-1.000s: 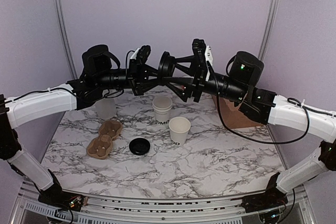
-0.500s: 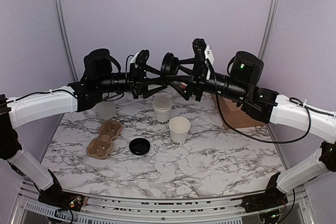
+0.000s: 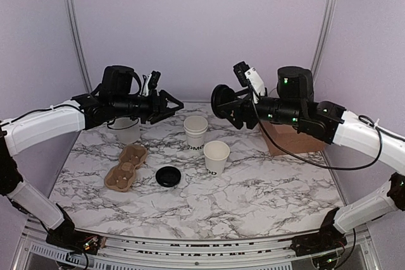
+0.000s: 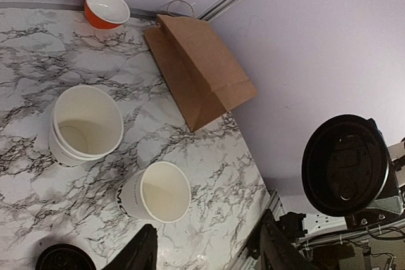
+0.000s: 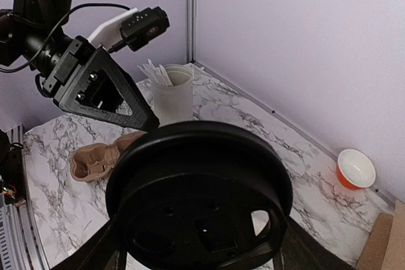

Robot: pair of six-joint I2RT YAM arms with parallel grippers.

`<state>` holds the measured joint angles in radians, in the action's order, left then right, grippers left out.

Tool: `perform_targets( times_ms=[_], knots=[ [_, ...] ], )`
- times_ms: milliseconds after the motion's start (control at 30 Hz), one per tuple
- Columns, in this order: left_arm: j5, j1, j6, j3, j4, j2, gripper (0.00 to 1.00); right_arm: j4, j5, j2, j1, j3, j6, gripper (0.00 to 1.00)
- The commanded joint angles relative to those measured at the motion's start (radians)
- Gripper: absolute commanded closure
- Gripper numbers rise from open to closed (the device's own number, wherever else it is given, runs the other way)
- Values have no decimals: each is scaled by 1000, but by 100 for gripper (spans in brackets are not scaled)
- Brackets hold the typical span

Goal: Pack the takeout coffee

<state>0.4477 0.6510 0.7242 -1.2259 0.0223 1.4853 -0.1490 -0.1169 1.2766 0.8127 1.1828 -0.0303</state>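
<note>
The left gripper (image 3: 171, 105) hangs partly open with nothing between its jaws. The right gripper (image 3: 224, 102) clasps a black lid (image 5: 199, 194) by the rim, up in the air. One single white cup (image 3: 216, 156), black lettering near its base, stands lidless in the middle of the table (image 3: 266, 200), just beside one stack of cups (image 3: 195, 132). A second lid (image 3: 168, 176), one brown bag (image 3: 288, 138) and one cardboard carrier (image 3: 126, 167) also sit there.

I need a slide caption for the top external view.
Right gripper holds a black lid aloft, left gripper open opposite, lidless white cup on the marble table below.
</note>
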Motion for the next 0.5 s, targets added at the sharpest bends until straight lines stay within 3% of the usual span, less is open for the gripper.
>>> perform_targets(
  times_ms=[0,467],
  knots=[
    [-135,2,-137,-18,145,-46,44,-213,91,18,-9,59,22,26],
    [-222,9,-197,77,165,-129,44,-460,117,310,-32,200,-5,25]
  ],
)
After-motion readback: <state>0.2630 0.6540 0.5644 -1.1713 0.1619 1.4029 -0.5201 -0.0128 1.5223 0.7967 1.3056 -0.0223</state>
